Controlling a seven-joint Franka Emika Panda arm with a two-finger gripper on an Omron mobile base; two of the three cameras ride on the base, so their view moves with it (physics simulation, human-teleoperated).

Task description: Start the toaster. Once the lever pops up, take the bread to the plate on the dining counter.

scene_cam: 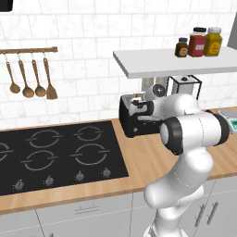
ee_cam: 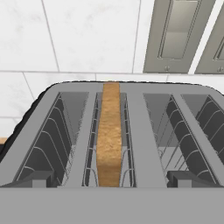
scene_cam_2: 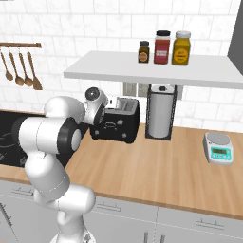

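one slice of bread [ee_cam: 108, 135] stands on edge in the second slot from the left of the toaster [scene_cam_2: 118, 124], which sits on the wood worktop [scene_cam_2: 156, 166] under the shelf [scene_cam_2: 152, 71], with the gripper [scene_cam: 138, 107] spread wide just above the toaster's top.

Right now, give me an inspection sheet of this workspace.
Surface: light wood worktop over grey cabinets, black cooktop set into it.
Job's things: toaster against the tiled wall; bread standing on edge in one slot.
Clutter: paper towel holder; kitchen scale.
Hand: hand at the toaster's top, open, holding nothing.
Cables: nothing seen.
Surroundings: shelf with three jars; wooden utensils hanging on a rail; wall outlets.
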